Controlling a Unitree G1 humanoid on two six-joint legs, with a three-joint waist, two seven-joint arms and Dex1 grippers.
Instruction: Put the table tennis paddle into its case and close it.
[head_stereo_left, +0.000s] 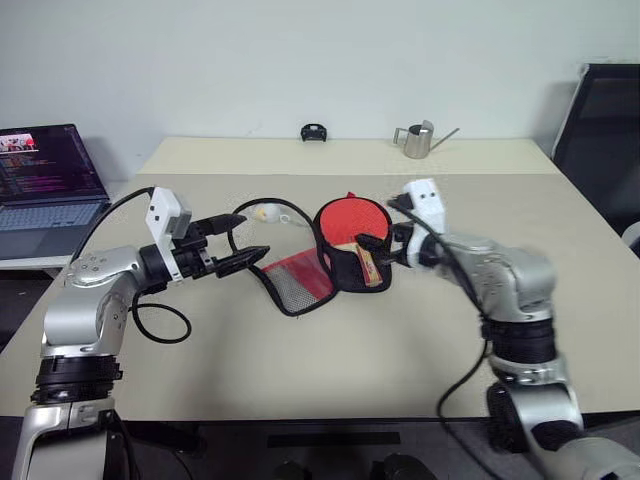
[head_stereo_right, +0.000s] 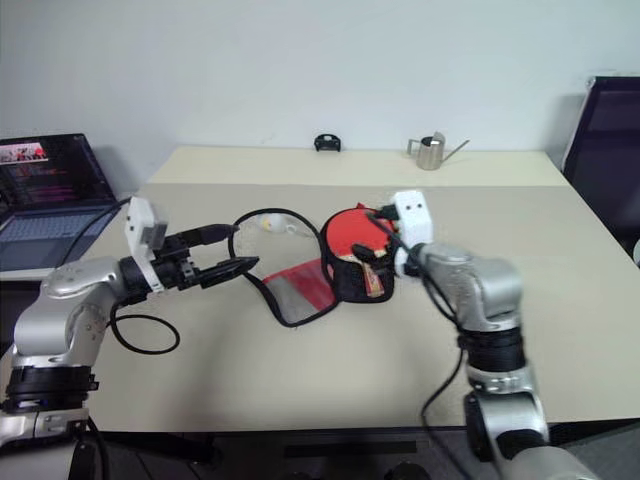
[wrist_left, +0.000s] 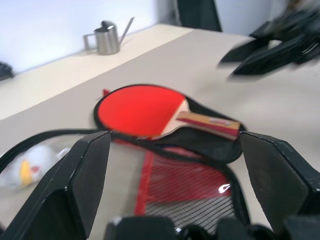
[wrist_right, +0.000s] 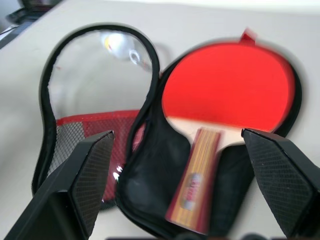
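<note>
From the head views, the table tennis paddle lies in the open case mid-tabletop, both end effectors released — left end effector by the flap, right end effector at the handle; next, I judge, fold the flap over.

Left wrist view: bare tabletop around the case, a metal jug well apart; right wrist view: the flap lies flat beside the paddle, so lift its outer rim.

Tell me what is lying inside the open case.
The paddle lies red face up in the black half of the case. The other half, with the mesh pocket, is folded open. The paddle's underside is hidden.
</note>
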